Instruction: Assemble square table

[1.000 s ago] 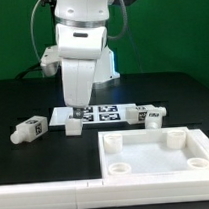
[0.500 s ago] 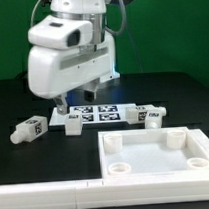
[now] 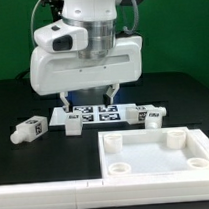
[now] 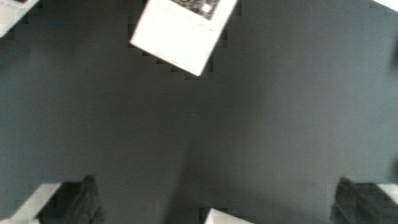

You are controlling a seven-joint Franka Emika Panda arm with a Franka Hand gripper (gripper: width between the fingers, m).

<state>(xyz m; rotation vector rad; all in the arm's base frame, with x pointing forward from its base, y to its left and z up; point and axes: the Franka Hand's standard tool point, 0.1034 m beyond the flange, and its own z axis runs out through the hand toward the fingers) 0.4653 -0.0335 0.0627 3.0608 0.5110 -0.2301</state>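
Note:
The square table's top [image 3: 195, 145], a white tray with round corner sockets, lies at the front on the exterior view's right. One tagged white leg [image 3: 29, 128] lies at that view's left, another [image 3: 149, 115] at the right end of the marker board [image 3: 97, 115], and a small white piece [image 3: 72, 130] rests in front of the board. My gripper [image 3: 88, 95] hangs open above the bare table, holding nothing. In the wrist view the gripper [image 4: 221, 204] shows dark fingers [image 4: 71, 201] wide apart over bare black table, with a white tagged part [image 4: 180, 38] further off.
A long white rail [image 3: 48, 200] runs along the front edge at the exterior view's left. The black table ends at a green backdrop behind the arm. A white corner [image 4: 224, 217] of some part peeks in at the wrist view's edge between the fingers.
The hand has stayed over the bare table and turned, so both open fingers now face the camera. The parts on the table have not moved.

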